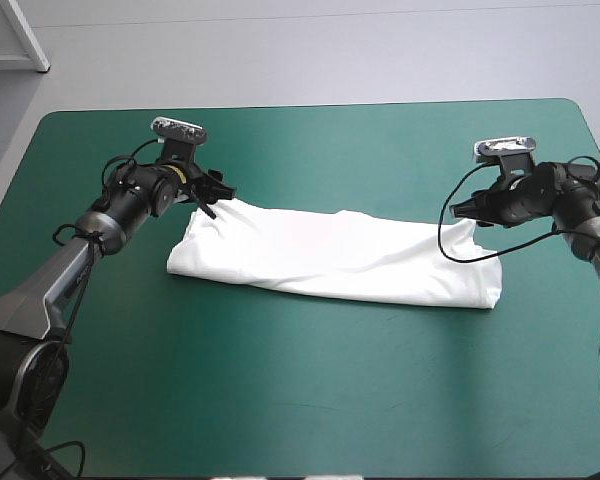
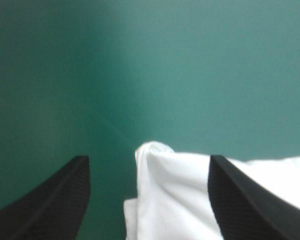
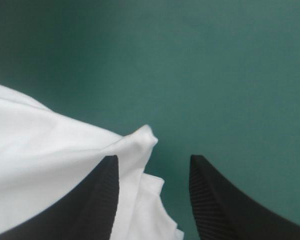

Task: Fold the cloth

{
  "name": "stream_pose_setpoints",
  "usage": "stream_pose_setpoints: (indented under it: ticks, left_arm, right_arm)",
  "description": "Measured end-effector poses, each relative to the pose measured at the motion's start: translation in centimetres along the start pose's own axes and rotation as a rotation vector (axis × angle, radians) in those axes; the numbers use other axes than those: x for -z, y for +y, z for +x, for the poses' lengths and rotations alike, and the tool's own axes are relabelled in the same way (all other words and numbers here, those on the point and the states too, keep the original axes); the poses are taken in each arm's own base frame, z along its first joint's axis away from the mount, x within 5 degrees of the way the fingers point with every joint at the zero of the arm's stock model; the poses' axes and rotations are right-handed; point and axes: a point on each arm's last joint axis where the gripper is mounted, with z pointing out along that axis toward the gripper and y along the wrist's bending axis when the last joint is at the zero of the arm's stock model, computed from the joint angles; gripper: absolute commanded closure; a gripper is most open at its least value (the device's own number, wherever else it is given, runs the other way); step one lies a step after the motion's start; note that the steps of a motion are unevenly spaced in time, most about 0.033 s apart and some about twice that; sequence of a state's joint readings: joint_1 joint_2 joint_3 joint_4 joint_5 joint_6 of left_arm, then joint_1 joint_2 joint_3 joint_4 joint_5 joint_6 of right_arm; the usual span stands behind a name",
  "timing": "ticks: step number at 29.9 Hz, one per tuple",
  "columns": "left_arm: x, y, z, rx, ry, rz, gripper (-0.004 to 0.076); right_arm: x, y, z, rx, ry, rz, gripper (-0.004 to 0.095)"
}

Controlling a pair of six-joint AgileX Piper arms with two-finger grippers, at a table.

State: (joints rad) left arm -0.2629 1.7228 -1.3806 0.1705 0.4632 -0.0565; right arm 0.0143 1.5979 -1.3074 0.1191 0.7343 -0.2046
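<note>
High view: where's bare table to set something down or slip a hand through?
Widest: the teal-green cover between the T-shirt and the cover's near edge. Also the far strip between the two arms, beyond the T-shirt. Crowded: both T-shirt ends, where the left claw and right claw stand open at its far corners.

T-shirt [image 1: 340, 255] between left hand [image 1: 212, 200] and right hand [image 1: 465, 212]

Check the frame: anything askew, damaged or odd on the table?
Nothing stands out. The T-shirt lies as a long folded band on the table, slightly slanted. Left gripper and right gripper sit open at its far corners.
</note>
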Motion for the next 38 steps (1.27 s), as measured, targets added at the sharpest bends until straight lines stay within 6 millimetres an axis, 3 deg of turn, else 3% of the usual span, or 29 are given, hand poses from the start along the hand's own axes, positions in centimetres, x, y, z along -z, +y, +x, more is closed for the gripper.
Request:
stream_pose_setpoints:
  ticks: [6,10,14,18,22,25,31,38]
  left_arm:
    - [2.2,-0.7,-3.3,-0.048,-0.032,0.041,0.0231]
    - [2.8,-3.6,-3.3,-0.098,0.013,0.165,0.0392]
    - [2.6,-7.1,-2.5,-0.158,0.087,0.300,0.0699]
    - [1.4,-10.1,-1.3,-0.205,0.148,0.397,0.0703]
    - [-0.6,-12.2,0.0,-0.202,0.207,0.470,0.0703]
    - [-2.5,-13.0,1.1,-0.183,0.258,0.501,0.0703]
    - [-5.2,-14.2,3.1,-0.162,0.339,0.566,0.0705]
    - [-6.4,-14.6,3.8,-0.155,0.362,0.582,0.0705]
  right_arm:
    - [4.3,-0.1,-1.0,0.007,-0.066,0.038,0.0460]
    - [7.5,0.3,-0.6,0.006,-0.080,0.037,0.0460]
    - [9.8,0.6,0.1,0.006,-0.083,0.035,0.0464]
    - [11.3,0.8,0.7,0.000,-0.107,0.035,0.0463]
    - [10.7,0.7,2.6,-0.033,-0.062,0.030,0.0463]
    - [8.8,0.2,4.9,-0.096,0.003,0.005,0.0454]
    - [5.7,-1.1,8.4,-0.202,0.049,-0.067,0.0283]
    - [4.2,-1.3,9.3,-0.204,0.045,-0.080,0.0241]
